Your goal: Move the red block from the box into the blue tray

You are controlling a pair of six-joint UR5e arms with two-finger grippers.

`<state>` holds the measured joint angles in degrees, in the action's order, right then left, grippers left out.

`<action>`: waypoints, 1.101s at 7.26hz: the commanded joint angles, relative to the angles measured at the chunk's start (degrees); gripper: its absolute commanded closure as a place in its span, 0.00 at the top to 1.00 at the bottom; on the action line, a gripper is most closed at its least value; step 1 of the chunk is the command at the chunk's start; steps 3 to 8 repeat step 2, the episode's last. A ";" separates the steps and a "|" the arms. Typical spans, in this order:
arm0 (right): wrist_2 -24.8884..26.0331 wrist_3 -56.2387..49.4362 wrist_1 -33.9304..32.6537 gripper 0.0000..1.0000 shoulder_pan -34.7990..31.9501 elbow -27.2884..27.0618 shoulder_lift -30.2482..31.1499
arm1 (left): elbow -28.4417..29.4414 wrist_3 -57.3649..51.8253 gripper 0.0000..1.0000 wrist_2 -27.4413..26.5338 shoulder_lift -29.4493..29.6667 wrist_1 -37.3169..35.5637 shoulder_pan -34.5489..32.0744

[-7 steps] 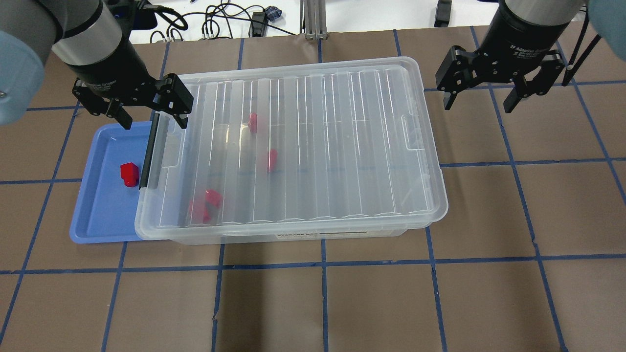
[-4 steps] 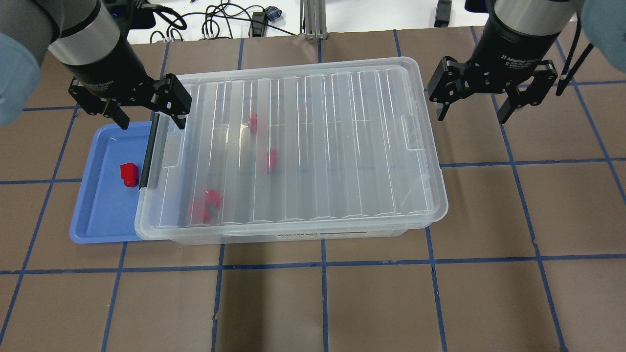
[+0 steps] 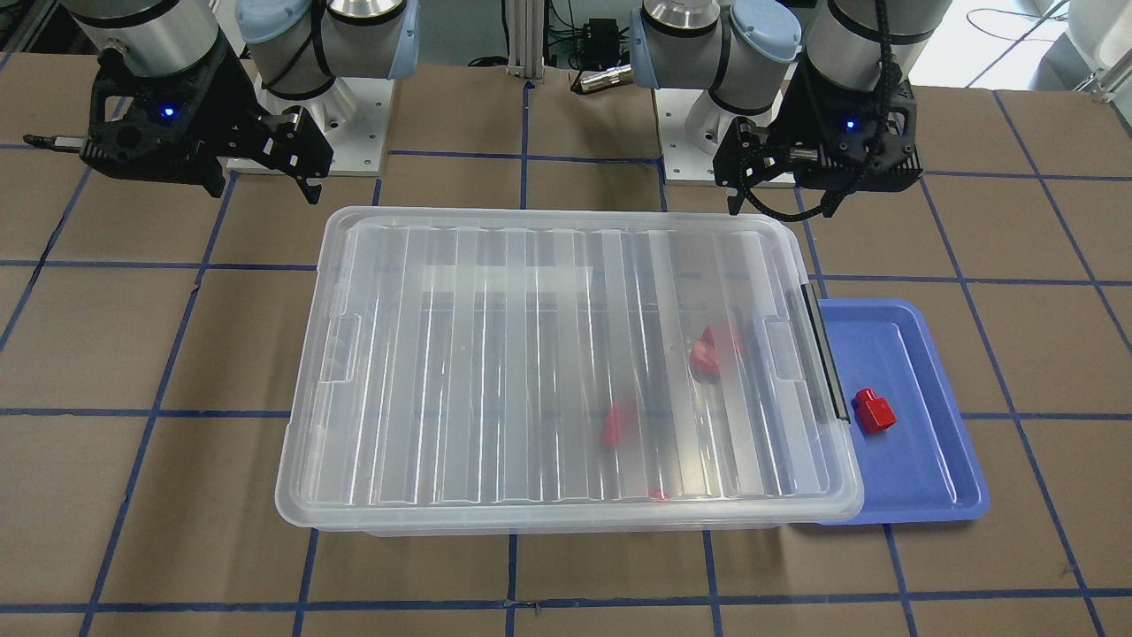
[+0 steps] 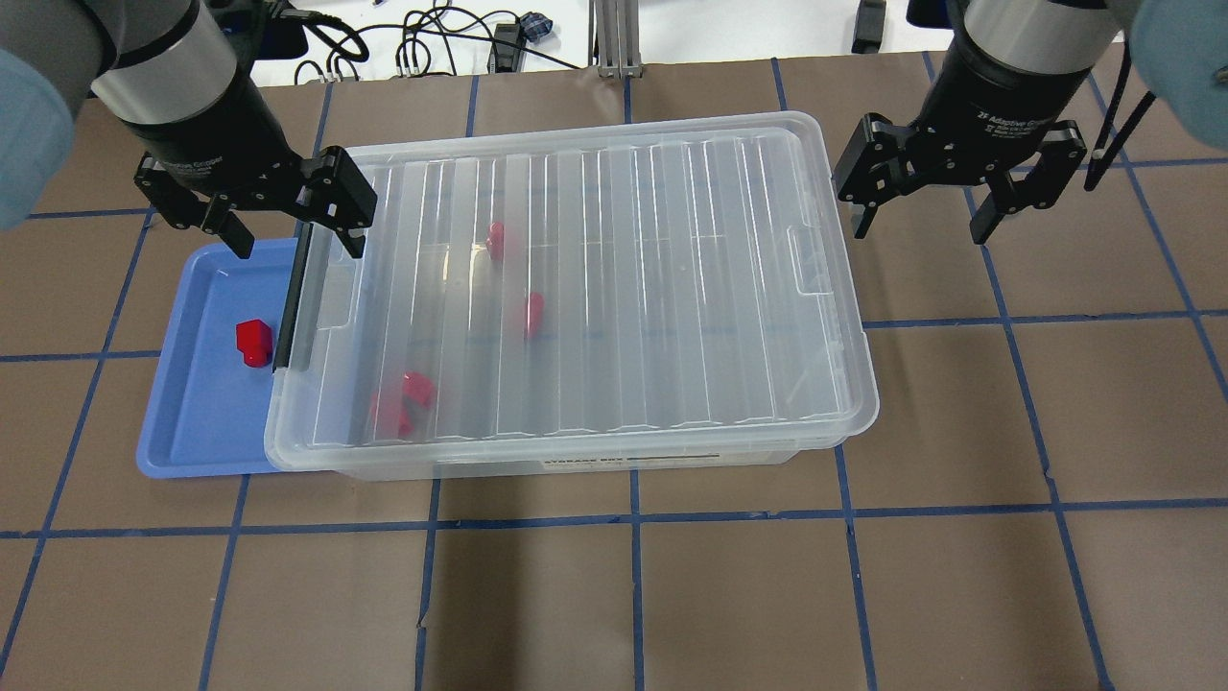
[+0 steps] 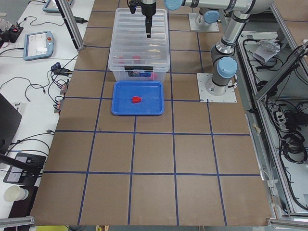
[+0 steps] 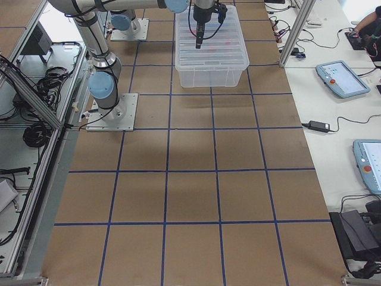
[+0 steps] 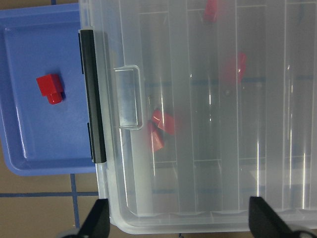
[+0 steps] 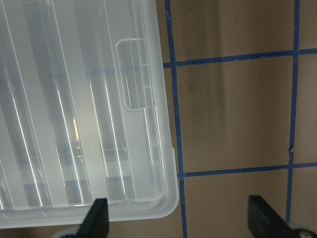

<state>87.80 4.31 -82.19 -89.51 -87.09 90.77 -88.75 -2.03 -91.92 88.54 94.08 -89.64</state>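
- Block placement: the red block (image 4: 253, 341) lies in the blue tray (image 4: 192, 422), just beside the black latch (image 4: 291, 307) of the closed box (image 4: 863, 389). Its long axis runs up-down in the overhead frame, parallel to the latch, with the stub toward the lower edge.
- From the left end effector (image 4: 295, 240) the block is found just below and slightly left in the overhead frame. The right end effector (image 4: 919, 230) hangs well apart, past the box's right end.
- Both end effectors are spread wide and nothing is held.
- Blurred red pieces (image 4: 403, 403) are seen under the lid.
- Writing: "2F Adaptive" is partly legible on the right wrist, and a box label seems to read "STORAGE BOX".
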 commanded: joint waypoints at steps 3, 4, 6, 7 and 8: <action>0.27 0.09 0.18 1.00 0.04 0.51 0.20 | -0.54 -0.08 1.00 -0.01 -0.38 -0.21 0.00; 0.27 0.09 0.18 1.00 0.04 0.51 0.20 | -0.54 -0.08 1.00 -0.01 -0.38 -0.21 0.00; 0.27 0.09 0.18 1.00 0.04 0.51 0.20 | -0.54 -0.08 1.00 -0.01 -0.38 -0.21 0.00; 0.27 0.09 0.18 1.00 0.04 0.51 0.20 | -0.54 -0.08 1.00 -0.01 -0.38 -0.21 0.00; 0.27 0.09 0.18 1.00 0.04 0.51 0.20 | -0.54 -0.08 1.00 -0.01 -0.38 -0.21 0.00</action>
